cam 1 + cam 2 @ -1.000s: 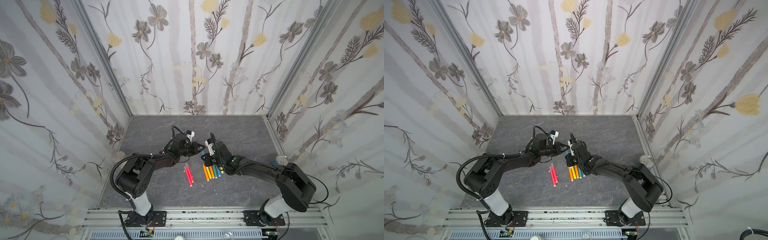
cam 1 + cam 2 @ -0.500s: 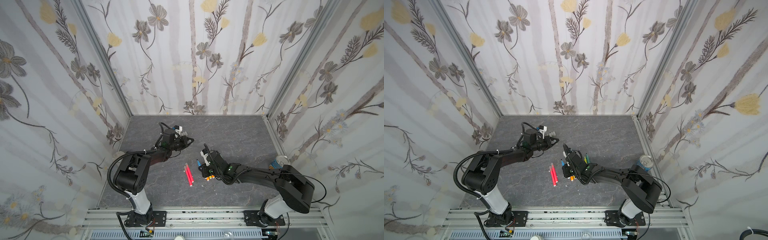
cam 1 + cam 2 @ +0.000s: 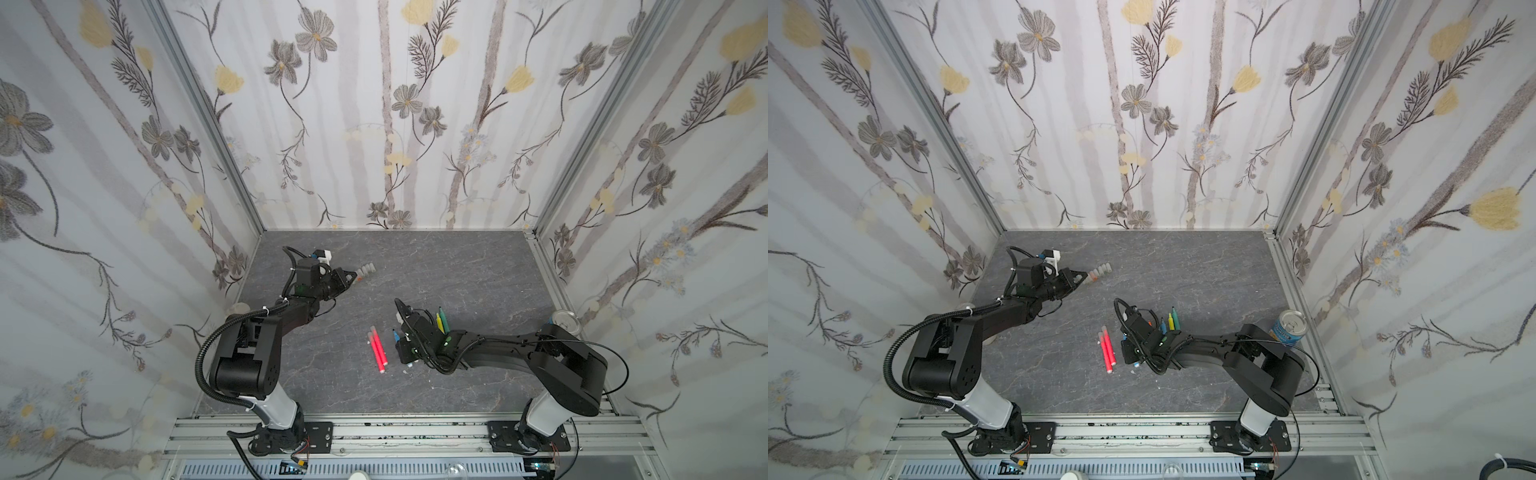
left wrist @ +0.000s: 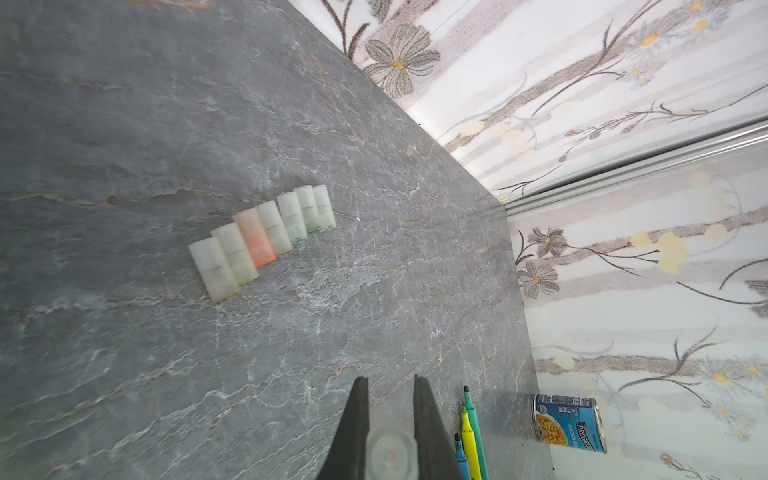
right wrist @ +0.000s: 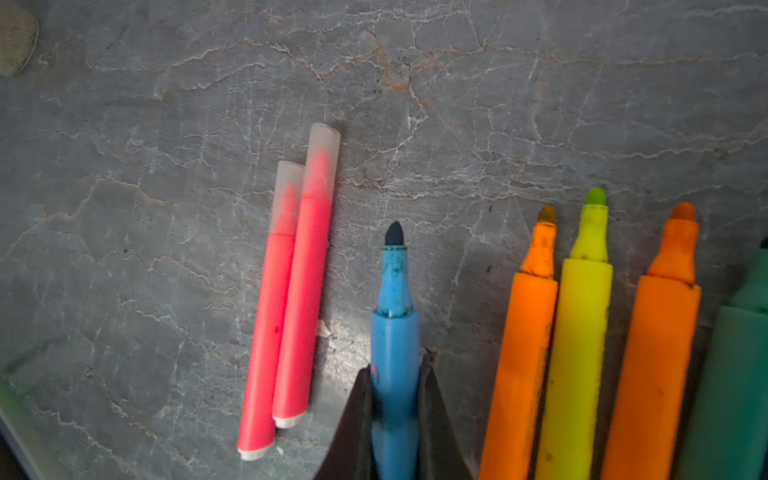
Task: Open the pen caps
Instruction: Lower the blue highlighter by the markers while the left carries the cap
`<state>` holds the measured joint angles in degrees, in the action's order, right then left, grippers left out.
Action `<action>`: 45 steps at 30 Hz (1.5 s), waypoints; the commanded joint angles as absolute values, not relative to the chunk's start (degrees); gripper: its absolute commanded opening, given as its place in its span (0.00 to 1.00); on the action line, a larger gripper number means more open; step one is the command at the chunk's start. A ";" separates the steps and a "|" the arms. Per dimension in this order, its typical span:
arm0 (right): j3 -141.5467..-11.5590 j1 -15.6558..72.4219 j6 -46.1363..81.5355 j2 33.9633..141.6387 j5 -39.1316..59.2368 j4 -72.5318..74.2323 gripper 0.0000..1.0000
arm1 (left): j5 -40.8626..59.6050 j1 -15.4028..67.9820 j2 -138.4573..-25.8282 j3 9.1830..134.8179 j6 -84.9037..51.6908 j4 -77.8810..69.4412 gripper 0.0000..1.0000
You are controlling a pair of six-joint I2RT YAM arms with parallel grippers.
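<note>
Several loose translucent pen caps lie side by side in a row at the far left of the table, seen in both top views. My left gripper hovers just short of that row, shut on one more clear cap. My right gripper is low near the table's middle, shut on an uncapped blue pen. Beside it lie two pink pens with their caps on.
Uncapped orange, yellow, orange and green pens lie next to the held blue one. A soup can stands at the right edge of the grey stone table.
The two grippers were together at the table's middle and have parted. My left gripper carried the cap to the far left; my right gripper brought the blue pen nearer and lower.
</note>
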<state>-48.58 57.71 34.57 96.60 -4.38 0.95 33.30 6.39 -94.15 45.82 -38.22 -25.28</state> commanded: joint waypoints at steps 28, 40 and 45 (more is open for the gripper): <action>-56.59 59.72 35.75 102.24 -18.20 -11.24 0.24 | 35.07 2.55 -96.83 42.01 -37.57 -29.82 0.00; -59.04 59.99 33.83 98.03 -21.04 -12.86 0.30 | 36.64 2.45 -102.42 44.85 -37.09 -28.09 0.00; -58.68 59.85 33.60 95.10 -21.81 -13.19 0.33 | 35.03 2.41 -103.89 47.33 -35.12 -24.22 0.00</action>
